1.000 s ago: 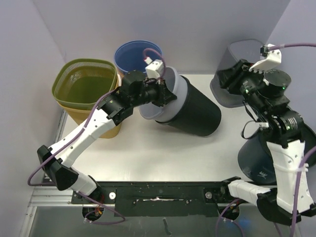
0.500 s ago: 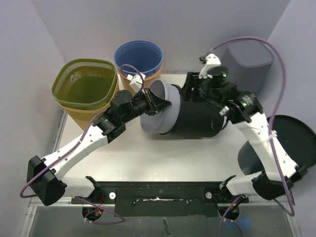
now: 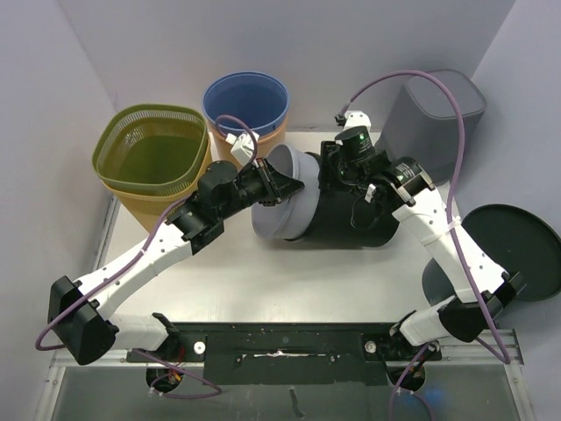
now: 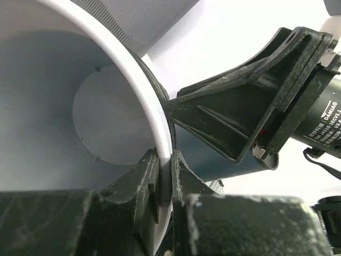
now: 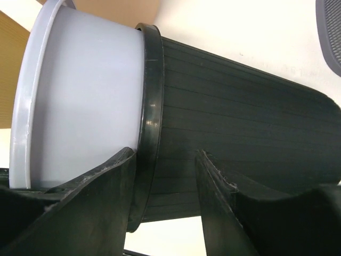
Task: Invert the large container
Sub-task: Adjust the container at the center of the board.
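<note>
Jaws of the left gripper [image 4: 165,160] closed on the pale rim of the grey liner [image 4: 80,106], one finger inside the mouth and one outside, pinching that rim. In the top view the same left gripper [image 3: 279,186] meets the liner [image 3: 285,210] at its upper edge, near the centre of the frame.

The right gripper [image 5: 165,154] is spread. One finger lies over the black collar where the liner [image 5: 80,96] emerges, the other over the ribbed wall of the large container [image 5: 240,106]. Contact with the wall cannot be judged.

From above, the right gripper [image 3: 329,171] sits at the upper side of the large container [image 3: 351,219]. The container lies on its side on the table [image 3: 263,281], mouth toward the left of the frame, with the liner projecting from it.

Behind, at upper left, stands a green mesh basket [image 3: 153,149]. A blue bucket [image 3: 245,101] is at upper centre, a grey bin [image 3: 438,105] at upper right and a dark round bin [image 3: 513,250] at the right edge.
</note>
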Action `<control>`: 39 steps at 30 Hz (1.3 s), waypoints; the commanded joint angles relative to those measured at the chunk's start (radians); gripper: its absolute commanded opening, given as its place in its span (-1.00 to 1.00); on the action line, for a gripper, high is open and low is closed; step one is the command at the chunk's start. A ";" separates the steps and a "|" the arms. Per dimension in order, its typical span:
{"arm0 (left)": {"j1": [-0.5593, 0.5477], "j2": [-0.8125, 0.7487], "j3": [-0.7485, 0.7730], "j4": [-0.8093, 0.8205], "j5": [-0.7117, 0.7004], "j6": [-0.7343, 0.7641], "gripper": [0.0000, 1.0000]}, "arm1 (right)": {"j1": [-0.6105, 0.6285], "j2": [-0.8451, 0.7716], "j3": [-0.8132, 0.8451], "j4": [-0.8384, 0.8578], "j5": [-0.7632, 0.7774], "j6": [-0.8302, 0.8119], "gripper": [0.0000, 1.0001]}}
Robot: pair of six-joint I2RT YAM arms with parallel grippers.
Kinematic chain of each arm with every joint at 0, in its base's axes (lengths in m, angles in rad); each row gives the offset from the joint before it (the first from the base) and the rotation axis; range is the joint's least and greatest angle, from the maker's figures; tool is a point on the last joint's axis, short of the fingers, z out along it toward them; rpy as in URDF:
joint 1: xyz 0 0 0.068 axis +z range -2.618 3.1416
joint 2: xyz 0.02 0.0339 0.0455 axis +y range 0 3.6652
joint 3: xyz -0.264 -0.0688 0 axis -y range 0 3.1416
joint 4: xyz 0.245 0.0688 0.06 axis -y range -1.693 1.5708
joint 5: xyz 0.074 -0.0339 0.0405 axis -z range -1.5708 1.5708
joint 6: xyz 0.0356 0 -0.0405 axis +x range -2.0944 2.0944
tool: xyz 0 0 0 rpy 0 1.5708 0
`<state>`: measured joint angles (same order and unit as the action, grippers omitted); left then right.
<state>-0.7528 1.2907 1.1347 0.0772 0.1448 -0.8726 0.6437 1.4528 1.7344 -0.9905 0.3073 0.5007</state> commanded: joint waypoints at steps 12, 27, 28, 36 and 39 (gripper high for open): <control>0.076 -0.118 0.263 0.066 -0.035 0.146 -1.00 | -0.146 -0.066 -0.283 -0.101 0.115 0.011 -0.27; 0.157 -0.140 0.384 0.066 0.041 0.146 -1.00 | -0.167 -0.066 -0.304 -0.150 0.172 0.010 -0.29; 0.158 -0.141 0.390 0.059 0.035 0.157 -1.00 | -0.168 -0.065 -0.301 -0.151 0.174 0.008 -0.29; 0.180 -0.151 0.367 0.062 0.021 0.170 -1.00 | -0.169 -0.077 -0.252 -0.170 0.220 0.007 -0.31; 0.188 -0.159 0.343 0.091 0.016 0.156 -1.00 | -0.145 -0.077 -0.205 -0.173 0.224 0.002 -0.33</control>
<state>-0.6552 1.3117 1.3430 -0.1951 0.2485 -0.7280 0.5747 1.3361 1.5387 -0.7525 0.1230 0.6365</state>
